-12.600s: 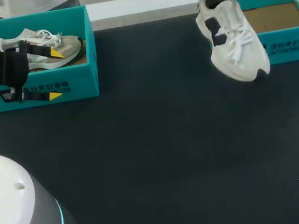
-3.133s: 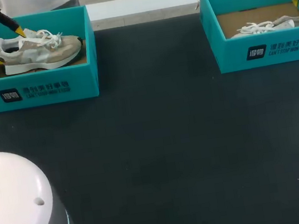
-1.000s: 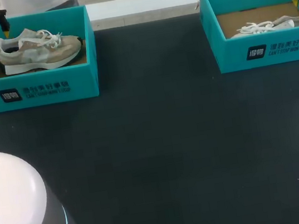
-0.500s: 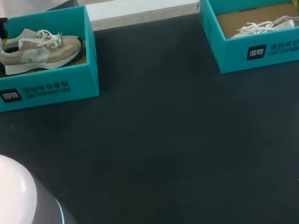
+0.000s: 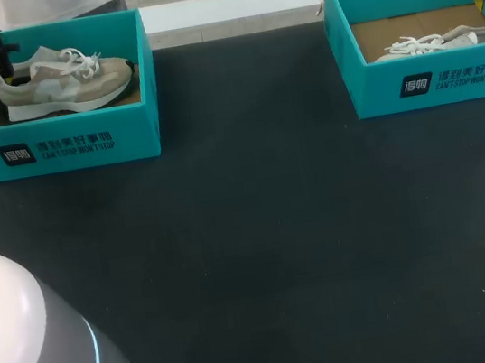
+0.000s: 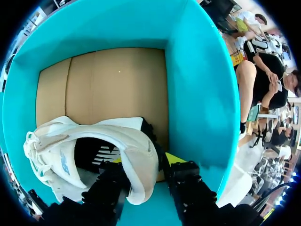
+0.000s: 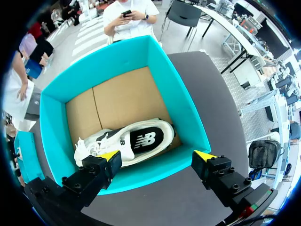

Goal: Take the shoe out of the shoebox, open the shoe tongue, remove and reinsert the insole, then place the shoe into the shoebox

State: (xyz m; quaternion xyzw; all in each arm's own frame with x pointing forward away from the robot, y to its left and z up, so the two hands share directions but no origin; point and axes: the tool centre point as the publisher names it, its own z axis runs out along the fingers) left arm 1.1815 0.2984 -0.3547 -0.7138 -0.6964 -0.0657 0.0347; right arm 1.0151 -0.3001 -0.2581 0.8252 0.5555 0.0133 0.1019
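Worktop: the dark worktop [image 5: 259, 234] nearest me is where I judge the shoe should land once it is lifted out.
Left shoebox: the left shoebox [image 5: 63, 144] sits at my far left. Its front wall stands between the shoe and that landing spot, so a low lift could catch the sole on the rim and drag the box along.
Beige shoe: the beige shoe [image 5: 63, 80] stands on its sole inside the left shoebox, with its heel at my left and its toe to the right.
Left claw: my left claw [image 6: 143, 162] is clenched on the heel collar, 1 finger inside the shoe opening and 1 behind the heel, close to the box's end wall.
Grip risk: I hold only the soft heel rim, so the toe may droop and the shoe may pivot or slip free. The outer finger could scrape the box wall.
Right shoebox: the right shoebox [image 5: 447, 82] holds the white shoe [image 7: 136, 141], standing on its sole.
Right claw: my right claw [image 7: 157, 157] hangs released above that box, grasping nothing and well apart from the left side, so I see little risk there.
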